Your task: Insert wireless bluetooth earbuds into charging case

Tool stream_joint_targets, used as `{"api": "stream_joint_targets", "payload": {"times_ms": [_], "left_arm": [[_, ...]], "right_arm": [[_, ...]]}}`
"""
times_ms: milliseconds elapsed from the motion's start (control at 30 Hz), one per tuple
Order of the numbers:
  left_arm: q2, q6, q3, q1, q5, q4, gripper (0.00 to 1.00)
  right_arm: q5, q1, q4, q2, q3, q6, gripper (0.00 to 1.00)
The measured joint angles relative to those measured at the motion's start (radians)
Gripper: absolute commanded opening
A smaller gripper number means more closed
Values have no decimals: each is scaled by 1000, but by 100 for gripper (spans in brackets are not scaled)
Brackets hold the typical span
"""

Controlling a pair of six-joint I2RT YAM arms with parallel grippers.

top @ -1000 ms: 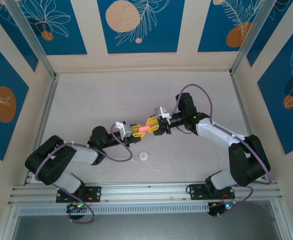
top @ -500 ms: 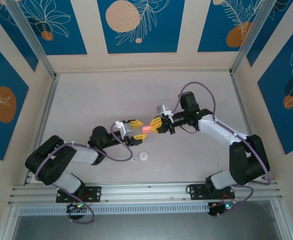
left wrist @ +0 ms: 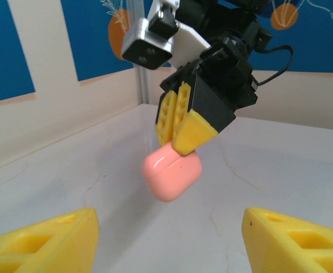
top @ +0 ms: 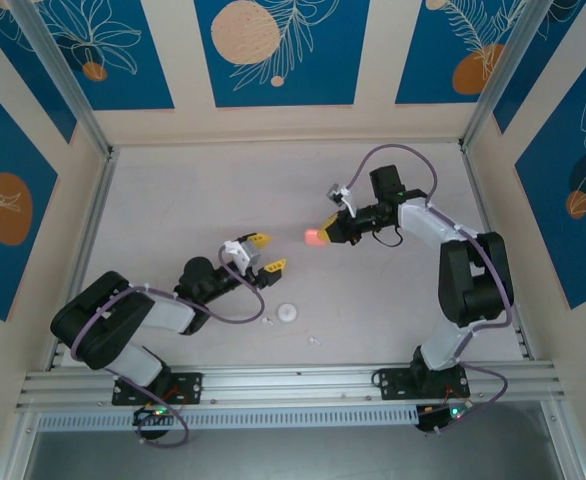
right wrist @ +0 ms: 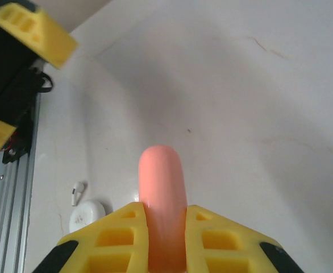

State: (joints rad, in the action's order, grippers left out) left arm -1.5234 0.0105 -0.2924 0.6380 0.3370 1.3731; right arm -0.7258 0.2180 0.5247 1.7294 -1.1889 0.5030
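Your right end effector (top: 325,231) is pressed together on the pink case (top: 314,237), pinching it by one end so the rest sticks out past the yellow fingertips. In the right wrist view the case (right wrist: 162,185) stands edge-on between the two pads (right wrist: 207,227). In the left wrist view the right end effector (left wrist: 180,128) holds the case (left wrist: 172,173) clear of the worktop (left wrist: 280,170), tilted, with its lid seam closed. That puts the case right of centre and towards the far side of the worktop (top: 173,210).

Your left end effector (top: 269,252) is spread and holds nothing. It sits left of the case and nearer to you, apart from it, with its fingers aimed that way. From its own camera the two yellow fingertips (left wrist: 47,239) stand wide at the bottom corners, with the case hanging between and beyond them.

The white case (top: 289,313) lies flat on the worktop near you, just right of the left arm. A white earbud (top: 267,322) lies just beside it on the left; the right wrist view shows the pair, earbud (right wrist: 76,192) and case (right wrist: 87,215), close but not touching. Another tiny white bit (top: 315,341) lies near the case on its right, too small to identify.
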Motion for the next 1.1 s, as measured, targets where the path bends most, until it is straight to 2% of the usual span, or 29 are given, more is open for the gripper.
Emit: {"api": "stream_joint_targets", "payload": {"times_ms": [533,833,1100], "left_arm": [[-34,12,10,0,-62,0,66],[-56,19,10,0,-67,-1,66],[-58,19,9,0,-69,0,66]], "right_arm": [[143,-29,259,269,-193,-43,12],[162,-61,349,328,-233,-34,13],[188,-63,416,356,-294,-25,20]]}}
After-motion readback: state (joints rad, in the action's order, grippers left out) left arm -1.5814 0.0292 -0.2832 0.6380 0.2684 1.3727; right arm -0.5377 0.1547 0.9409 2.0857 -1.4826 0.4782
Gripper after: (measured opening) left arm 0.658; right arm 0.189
